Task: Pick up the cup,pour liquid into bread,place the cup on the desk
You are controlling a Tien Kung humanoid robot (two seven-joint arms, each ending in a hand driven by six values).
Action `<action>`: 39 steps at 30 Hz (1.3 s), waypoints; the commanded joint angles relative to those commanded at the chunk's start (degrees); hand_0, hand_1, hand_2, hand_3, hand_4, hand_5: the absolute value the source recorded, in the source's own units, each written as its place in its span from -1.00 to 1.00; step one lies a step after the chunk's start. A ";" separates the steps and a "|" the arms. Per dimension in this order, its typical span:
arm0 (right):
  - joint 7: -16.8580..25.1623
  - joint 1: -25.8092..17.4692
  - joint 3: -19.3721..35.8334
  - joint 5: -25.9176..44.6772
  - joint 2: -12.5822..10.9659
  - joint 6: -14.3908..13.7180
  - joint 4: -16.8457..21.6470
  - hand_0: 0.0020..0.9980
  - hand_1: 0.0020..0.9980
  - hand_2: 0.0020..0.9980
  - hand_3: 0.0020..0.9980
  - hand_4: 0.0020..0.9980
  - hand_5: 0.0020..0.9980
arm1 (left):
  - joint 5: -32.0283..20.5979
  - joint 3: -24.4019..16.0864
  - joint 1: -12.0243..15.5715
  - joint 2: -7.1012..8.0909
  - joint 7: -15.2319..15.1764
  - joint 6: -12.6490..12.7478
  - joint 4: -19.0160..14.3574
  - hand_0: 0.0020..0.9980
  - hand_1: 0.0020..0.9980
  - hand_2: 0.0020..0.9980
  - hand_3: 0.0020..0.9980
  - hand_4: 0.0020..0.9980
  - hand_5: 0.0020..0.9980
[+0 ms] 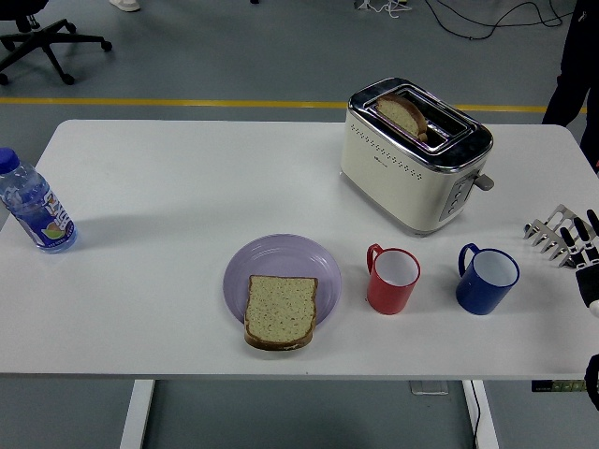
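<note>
A red cup [393, 280] and a blue cup [487, 279] stand upright side by side on the white table [168, 178], handles to the left. Left of the red cup, a slice of bread [280, 311] lies on the front of a lilac plate [281, 260]. My right hand [569, 237] hovers at the right edge of the table, a short way right of the blue cup. Its black-tipped fingers [547, 231] are spread toward the cup and hold nothing. My left hand is out of sight.
A cream and chrome toaster [412, 154] with a slice of bread [402, 114] in its slot stands behind the cups. A water bottle [33, 204] stands at the table's far left. A person's dark clothing [580, 70] shows at the top right.
</note>
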 joint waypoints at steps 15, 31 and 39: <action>0.89 -0.15 -0.28 0.88 -0.28 -0.67 -0.72 0.28 0.14 0.28 0.21 0.31 -0.73 | 0.66 -0.41 0.41 -0.06 0.19 -0.07 0.00 0.36 0.50 0.53 0.32 -0.17 1.00; 0.32 -0.93 -0.70 1.37 -0.42 0.54 -1.29 0.27 0.14 0.28 0.21 0.30 -0.74 | 1.61 -0.35 1.55 -0.28 0.38 -0.26 0.00 0.36 0.49 0.53 0.32 -0.17 1.00; 0.57 -1.15 -1.22 1.72 -0.30 1.15 -1.58 0.28 0.14 0.28 0.21 0.29 -0.75 | 1.70 0.15 2.05 -0.35 0.39 -0.34 0.00 0.36 0.49 0.53 0.32 -0.17 1.00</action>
